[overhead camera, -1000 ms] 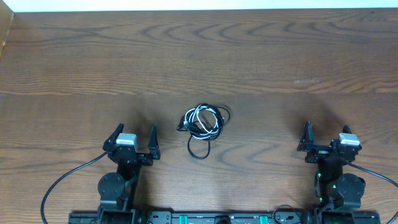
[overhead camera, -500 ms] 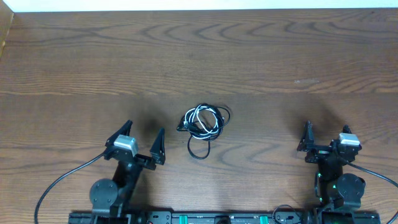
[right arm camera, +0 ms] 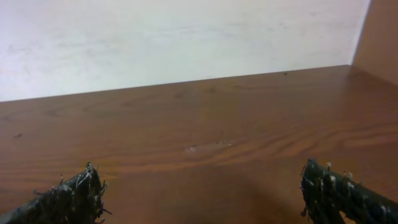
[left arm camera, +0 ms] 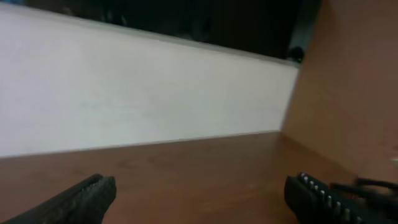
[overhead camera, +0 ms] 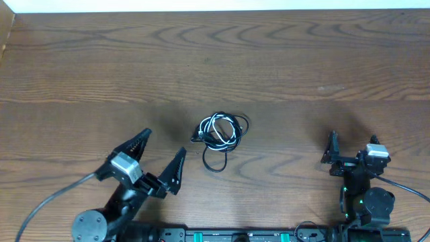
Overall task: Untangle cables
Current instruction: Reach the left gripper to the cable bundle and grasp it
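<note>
Overhead: the cables [overhead camera: 218, 138], black and white cords in one small bunch, lie mid-table [overhead camera: 282, 60]. The left gripper [overhead camera: 165, 142], fingers spread wide and empty, sits just lower left of them. The right gripper [overhead camera: 352, 142], also spread and empty, stands well apart at lower right. Left wrist: blurred dark strands cross the lower right edge, outside the right-hand finger [left arm camera: 320, 200]. Right wrist: bare wood lies between the parted fingers [right arm camera: 68, 199].
</note>
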Motion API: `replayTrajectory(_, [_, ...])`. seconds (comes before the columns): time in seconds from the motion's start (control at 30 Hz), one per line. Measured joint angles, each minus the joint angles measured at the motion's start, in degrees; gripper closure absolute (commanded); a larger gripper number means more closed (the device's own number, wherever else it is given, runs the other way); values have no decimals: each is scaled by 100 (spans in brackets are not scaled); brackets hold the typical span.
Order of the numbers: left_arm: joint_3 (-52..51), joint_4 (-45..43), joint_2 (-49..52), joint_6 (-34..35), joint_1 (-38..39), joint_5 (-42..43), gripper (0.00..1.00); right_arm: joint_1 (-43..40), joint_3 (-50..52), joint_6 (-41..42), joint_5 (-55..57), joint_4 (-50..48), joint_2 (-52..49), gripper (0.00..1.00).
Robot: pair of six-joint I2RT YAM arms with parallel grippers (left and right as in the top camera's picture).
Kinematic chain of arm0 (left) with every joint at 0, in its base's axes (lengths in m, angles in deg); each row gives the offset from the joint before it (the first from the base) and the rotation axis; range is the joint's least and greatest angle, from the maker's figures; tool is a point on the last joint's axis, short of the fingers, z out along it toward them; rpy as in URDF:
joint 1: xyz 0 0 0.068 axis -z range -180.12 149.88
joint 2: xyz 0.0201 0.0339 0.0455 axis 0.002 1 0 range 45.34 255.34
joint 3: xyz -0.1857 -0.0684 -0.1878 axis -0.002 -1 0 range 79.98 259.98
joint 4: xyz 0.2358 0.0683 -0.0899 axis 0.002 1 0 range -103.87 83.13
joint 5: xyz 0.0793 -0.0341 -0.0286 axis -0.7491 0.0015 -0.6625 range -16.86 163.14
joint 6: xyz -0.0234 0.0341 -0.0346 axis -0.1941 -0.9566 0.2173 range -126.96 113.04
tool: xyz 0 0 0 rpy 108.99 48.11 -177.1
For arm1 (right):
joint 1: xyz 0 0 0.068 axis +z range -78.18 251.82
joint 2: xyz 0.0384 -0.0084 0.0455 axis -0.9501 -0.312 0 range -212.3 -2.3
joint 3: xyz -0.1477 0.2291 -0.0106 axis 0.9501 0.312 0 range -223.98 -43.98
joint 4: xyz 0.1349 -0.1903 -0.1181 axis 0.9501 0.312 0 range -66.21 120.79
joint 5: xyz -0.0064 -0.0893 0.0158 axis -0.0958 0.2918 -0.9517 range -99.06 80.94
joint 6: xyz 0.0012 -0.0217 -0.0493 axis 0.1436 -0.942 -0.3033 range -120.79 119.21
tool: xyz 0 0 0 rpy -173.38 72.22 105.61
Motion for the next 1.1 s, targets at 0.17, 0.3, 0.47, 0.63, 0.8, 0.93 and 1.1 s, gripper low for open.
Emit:
replayTrajectory(0.17, [1078, 855, 984, 149, 0, 367, 8, 0, 0, -7, 0, -2, -2, 1])
replayTrajectory(0.3, [1945, 1615, 1888, 214, 0, 496, 8, 0, 0, -7, 0, 0, -2, 1])
replayTrajectory(0.47, [2586, 2184, 2780, 170, 195, 551, 8, 0, 0, -7, 0, 0, -2, 1])
replayTrajectory(0.63, [2754, 2291, 3447, -9, 1108, 221, 8, 0, 0, -7, 0, 0, -2, 1])
replayTrajectory(0.8, [2754, 2291, 4052, -197, 2588, -1045, 8, 0, 0, -7, 0, -2, -2, 1])
replayTrajectory(0.93, [2809, 2284, 4822, -511, 3886, -2485, 8, 0, 0, -7, 0, 2, -22, 1])
replayTrajectory(1.1, [3403, 2293, 6177, -953, 4756, -3781, 8, 0, 0, -7, -2, 2, -39, 1])
